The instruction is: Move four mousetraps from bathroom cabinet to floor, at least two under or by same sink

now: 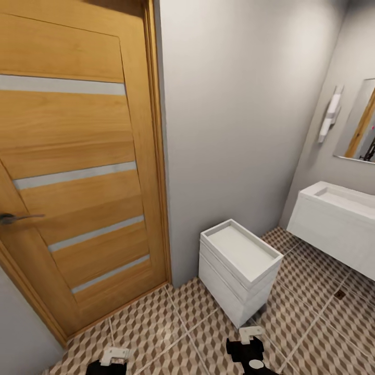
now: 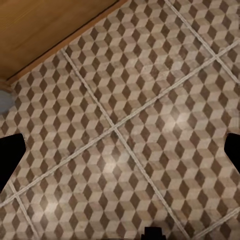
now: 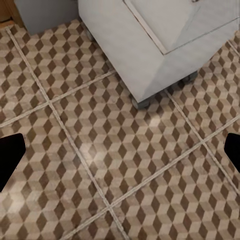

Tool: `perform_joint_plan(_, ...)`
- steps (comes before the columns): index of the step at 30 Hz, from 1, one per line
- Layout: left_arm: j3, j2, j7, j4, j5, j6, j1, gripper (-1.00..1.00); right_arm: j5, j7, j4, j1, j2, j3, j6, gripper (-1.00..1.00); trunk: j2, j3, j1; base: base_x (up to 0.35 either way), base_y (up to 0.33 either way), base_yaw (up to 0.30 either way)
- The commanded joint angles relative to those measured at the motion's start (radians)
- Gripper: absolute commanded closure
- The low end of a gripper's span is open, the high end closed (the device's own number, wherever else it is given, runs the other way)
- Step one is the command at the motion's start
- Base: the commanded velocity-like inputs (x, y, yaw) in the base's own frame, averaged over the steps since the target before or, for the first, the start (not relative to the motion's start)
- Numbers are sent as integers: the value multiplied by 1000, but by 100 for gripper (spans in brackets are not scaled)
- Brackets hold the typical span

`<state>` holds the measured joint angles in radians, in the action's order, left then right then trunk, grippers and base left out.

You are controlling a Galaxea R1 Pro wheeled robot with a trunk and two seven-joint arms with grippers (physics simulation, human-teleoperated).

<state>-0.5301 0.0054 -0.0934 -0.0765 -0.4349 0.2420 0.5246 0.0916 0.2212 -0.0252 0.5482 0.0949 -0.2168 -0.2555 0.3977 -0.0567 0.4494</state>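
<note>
The bathroom floor [image 1: 312, 317] has cube-pattern tiles in brown, beige and white. At the right wall hangs the white sink [image 1: 333, 224], seen in part. My left gripper [image 1: 113, 359] and right gripper [image 1: 250, 346] hang low over the tiles at the head view's lower edge. In the left wrist view the left gripper [image 2: 122, 152] is open above bare floor [image 2: 125, 100], its dark fingertips [image 2: 12, 155] far apart. The right gripper [image 3: 121, 155] is open too, with floor tiles [image 3: 100, 150] below it. The mousetraps are out of view.
A small white drawer unit [image 1: 237, 271] on castors stands against the grey wall, just ahead of my right gripper; its base [image 3: 150, 45] is in the right wrist view. A shut wooden door [image 1: 78, 172] with a lever handle [image 1: 15, 217] stands left. A mirror [image 1: 359, 125] hangs above the sink.
</note>
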Motion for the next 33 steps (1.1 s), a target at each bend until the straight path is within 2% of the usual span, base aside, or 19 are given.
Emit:
perform_joint_plan(1,-8,-1,0,-3,-7,5,2,-100,10,3,1,1,0,-9,-4,-100,2,-2,1,0,0,255)
perform_joint_plan(33,-8,-1,0,-3,-7,5,2,-100,10,3,1,1,0,-9,-4,-100,2,-2,1,0,0,255)
